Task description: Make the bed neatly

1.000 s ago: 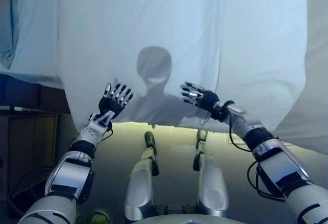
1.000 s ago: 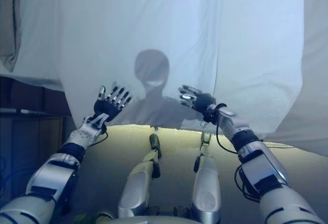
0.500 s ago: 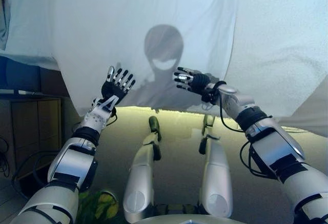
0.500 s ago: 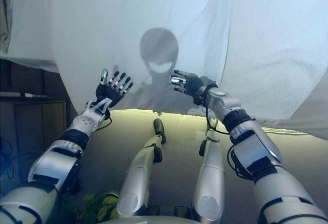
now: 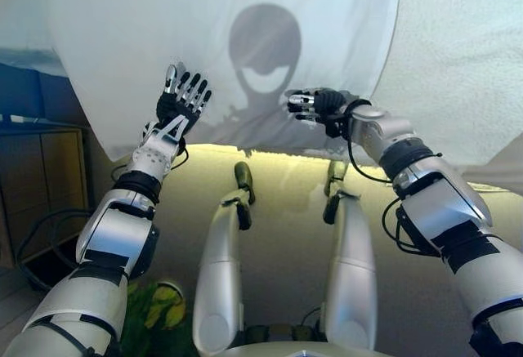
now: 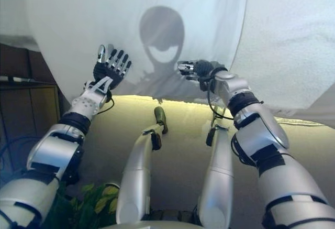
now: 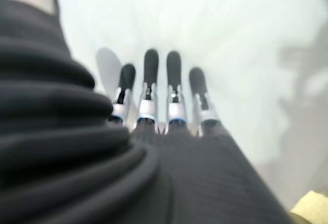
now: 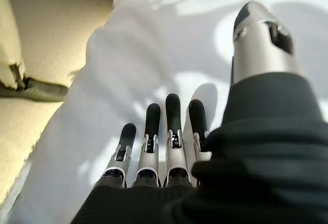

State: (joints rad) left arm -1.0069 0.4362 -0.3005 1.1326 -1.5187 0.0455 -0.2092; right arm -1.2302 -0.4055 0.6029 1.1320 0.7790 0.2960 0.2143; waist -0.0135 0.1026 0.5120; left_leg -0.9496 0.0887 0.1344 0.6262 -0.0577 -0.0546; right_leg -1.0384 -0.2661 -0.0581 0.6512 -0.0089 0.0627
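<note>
Hands: left (image 5: 181,102) open | right (image 5: 315,104) open, moved down | sheet (image 5: 147,38) hanging

Both arms raised forward; left robot hand (image 5: 181,104) fingers spread straight, right robot hand (image 5: 315,105) fingers extended.

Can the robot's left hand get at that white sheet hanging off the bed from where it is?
Probably yes. The left hand is raised with straight, spread fingers right at the hanging white sheet, and nothing stands between them. Whether it already touches the cloth is hard to tell.
</note>
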